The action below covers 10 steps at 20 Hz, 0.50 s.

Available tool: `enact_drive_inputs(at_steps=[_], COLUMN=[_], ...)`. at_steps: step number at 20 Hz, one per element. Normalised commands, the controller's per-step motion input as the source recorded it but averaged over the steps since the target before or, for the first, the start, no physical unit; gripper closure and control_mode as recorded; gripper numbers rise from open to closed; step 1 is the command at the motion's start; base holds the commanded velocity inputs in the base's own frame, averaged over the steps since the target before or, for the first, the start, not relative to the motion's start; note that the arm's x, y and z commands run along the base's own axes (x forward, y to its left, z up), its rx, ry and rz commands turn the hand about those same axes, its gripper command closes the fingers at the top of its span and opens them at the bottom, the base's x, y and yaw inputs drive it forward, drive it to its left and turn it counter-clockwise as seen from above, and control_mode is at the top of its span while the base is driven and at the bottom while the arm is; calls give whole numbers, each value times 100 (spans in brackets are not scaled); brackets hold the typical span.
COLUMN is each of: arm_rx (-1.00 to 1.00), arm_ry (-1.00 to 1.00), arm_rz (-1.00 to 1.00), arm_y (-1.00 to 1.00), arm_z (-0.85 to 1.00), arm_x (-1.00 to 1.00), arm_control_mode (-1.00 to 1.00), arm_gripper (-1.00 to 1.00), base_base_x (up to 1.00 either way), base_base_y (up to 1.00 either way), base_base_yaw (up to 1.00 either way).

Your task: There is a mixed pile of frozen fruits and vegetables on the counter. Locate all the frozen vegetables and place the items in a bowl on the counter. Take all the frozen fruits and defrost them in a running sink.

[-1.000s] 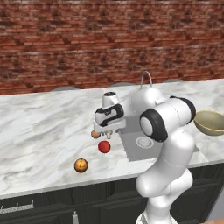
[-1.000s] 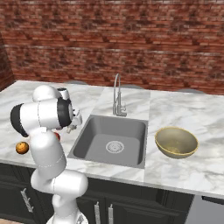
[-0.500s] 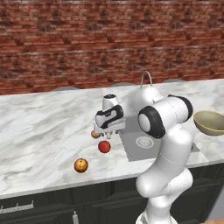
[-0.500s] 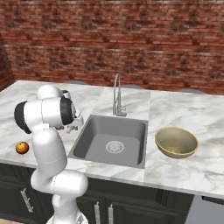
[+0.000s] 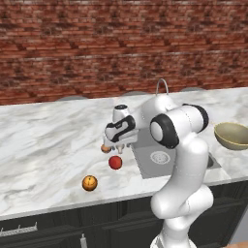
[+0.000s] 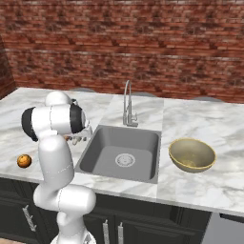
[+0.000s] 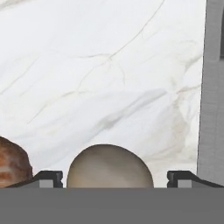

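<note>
You will find the pale mushroom (image 7: 109, 166) centred between the spread, released jaws with a gap on each side, resting on the white marble tabletop (image 5: 43, 145) just left of the sink (image 6: 121, 152), the brownish-orange ball (image 7: 13, 164) beside it, a brick wall (image 5: 97, 43) behind.

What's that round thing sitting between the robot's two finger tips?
In the hand view, the pale mushroom sits between the two finger tips of the hand, with gaps on both sides. A brownish-orange ball lies just outside the tip on the left.
</note>
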Motion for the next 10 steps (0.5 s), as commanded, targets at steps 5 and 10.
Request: enact_drive_inputs(at_steps=[5,10], arm_rx=[0,0], arm_ry=[-2,2], arm_rz=[0,-1], arm_y=[11,1], arm_z=[-16,-23], arm_x=[16,-1], arm_control_mode=[-100,-100], arm_gripper=[100,100], base_base_x=[0,0], base_base_y=[0,0], base_base_yaw=[0,0])
